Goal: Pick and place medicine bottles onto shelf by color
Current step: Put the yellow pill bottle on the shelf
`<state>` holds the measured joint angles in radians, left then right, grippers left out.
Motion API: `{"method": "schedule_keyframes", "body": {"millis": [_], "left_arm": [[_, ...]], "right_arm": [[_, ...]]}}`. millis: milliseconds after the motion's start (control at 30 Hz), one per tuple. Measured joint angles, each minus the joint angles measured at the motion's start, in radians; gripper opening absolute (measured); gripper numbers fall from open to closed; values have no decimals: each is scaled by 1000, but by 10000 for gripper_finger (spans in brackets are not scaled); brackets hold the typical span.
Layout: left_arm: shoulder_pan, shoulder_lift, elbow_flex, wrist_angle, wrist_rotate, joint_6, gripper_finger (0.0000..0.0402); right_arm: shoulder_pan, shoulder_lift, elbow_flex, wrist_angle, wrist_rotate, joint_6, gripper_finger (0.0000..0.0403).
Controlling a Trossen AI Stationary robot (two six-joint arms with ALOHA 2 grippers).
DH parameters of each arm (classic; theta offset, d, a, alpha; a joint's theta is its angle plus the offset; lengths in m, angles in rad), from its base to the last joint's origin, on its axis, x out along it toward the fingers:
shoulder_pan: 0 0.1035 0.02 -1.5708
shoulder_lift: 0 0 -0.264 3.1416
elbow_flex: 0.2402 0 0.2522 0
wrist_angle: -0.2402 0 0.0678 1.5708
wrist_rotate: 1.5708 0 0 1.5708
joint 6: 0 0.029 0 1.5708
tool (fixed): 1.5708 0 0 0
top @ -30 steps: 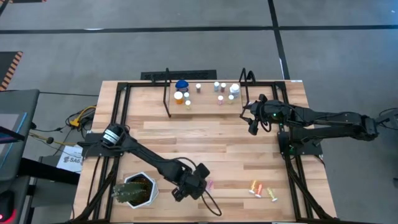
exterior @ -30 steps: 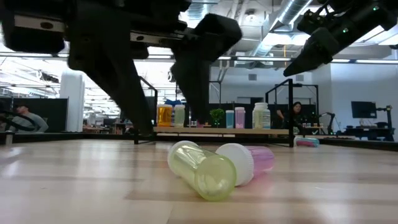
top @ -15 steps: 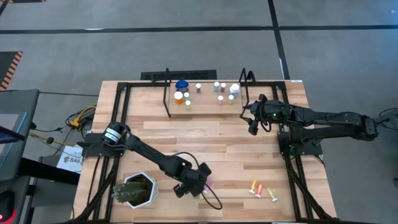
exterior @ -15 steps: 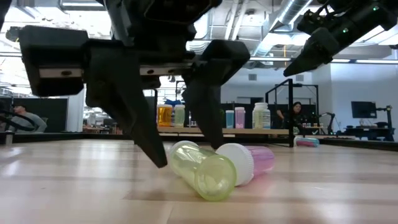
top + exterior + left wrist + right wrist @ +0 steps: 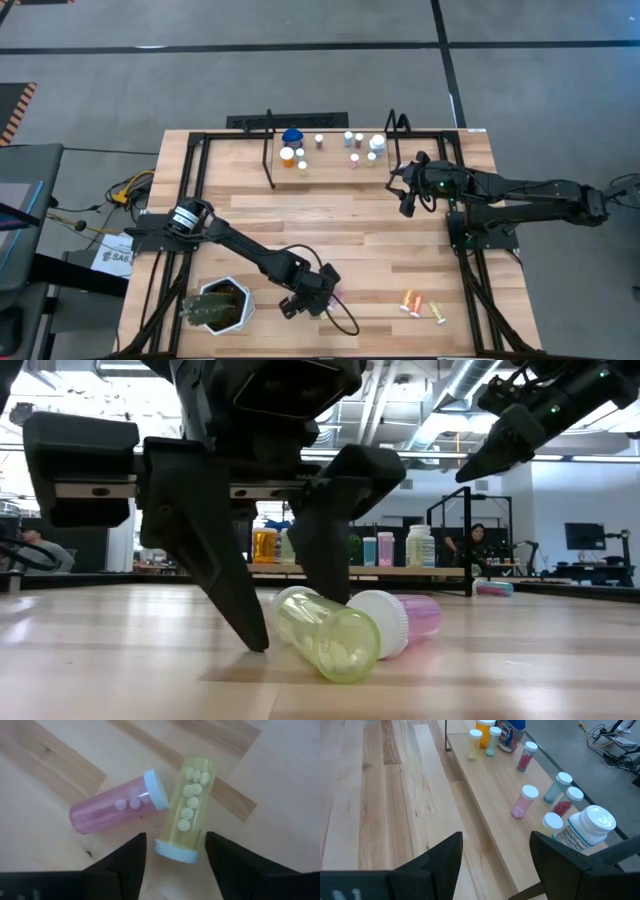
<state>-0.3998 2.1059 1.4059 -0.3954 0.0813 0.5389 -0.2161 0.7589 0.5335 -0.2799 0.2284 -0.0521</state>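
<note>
The left pincer stands wide around the yellow bottle lying on the bench; right pincer wide, holding nothing.

A grey floor crossed by dark lines is seen around the light-wood table. Beyond the table, an open room is shown with exposed ceiling ducts and bright overhead lighting. A monitor is placed at one side, and seated people are visible far back. Cables are laid beside the table.
</note>
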Motion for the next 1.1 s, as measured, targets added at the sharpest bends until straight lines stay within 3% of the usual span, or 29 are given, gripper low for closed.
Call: {"method": "schedule_keyframes", "body": {"millis": [300,400,567,733,933,1100], "left_arm": [[5,2,0,-15,32,-15,81],[13,-4,-1,-25,29,-41,77],[46,-38,-6,-102,-2,-77,105],[79,-110,-5,-193,-142,-53,106],[127,-180,-5,-279,-435,36,100],[179,-212,-2,-287,-598,121,105]], "right_arm": [[0,0,0,-2,0,0,255],[0,0,0,-2,0,0,255],[0,0,0,-3,0,0,255],[0,0,0,-3,0,0,255],[0,0,0,-3,0,0,255],[0,0,0,-3,0,-5,255]]}}
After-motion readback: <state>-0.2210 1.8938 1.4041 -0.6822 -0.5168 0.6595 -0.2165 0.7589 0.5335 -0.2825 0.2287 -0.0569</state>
